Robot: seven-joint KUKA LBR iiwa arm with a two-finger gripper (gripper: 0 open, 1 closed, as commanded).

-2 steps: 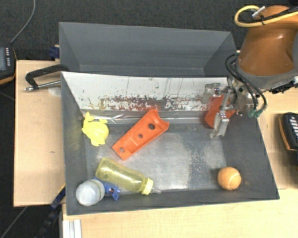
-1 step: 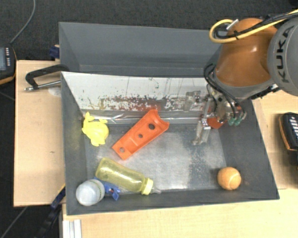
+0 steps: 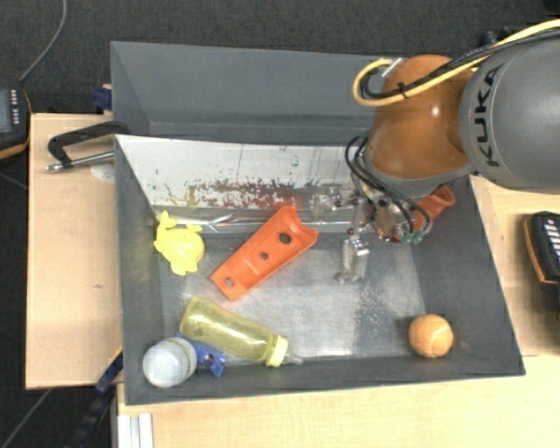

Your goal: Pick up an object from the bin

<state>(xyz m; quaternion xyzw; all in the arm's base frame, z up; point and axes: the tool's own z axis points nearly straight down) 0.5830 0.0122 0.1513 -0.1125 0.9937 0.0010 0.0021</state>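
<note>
Left of the jaws, orange bracket [image 3: 264,252]

Even overhead light leaves pale glare on the back wall of the bin [image 3: 215,166] and soft shadows.

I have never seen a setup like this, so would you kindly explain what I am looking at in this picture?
One camera looks down, slightly from the side, into a grey metal bin. The big grey arm with the orange cover, reaching in from the right, is a robot arm. Its tool, the part that grasps, hangs over the bin floor near the middle, just right of a flat orange plastic piece with holes. Also lying there: a yellow toy at the left, a yellowish bottle and a white-and-blue thing at the front left, an orange ball at the front right. The tool appears to hold nothing.
</note>
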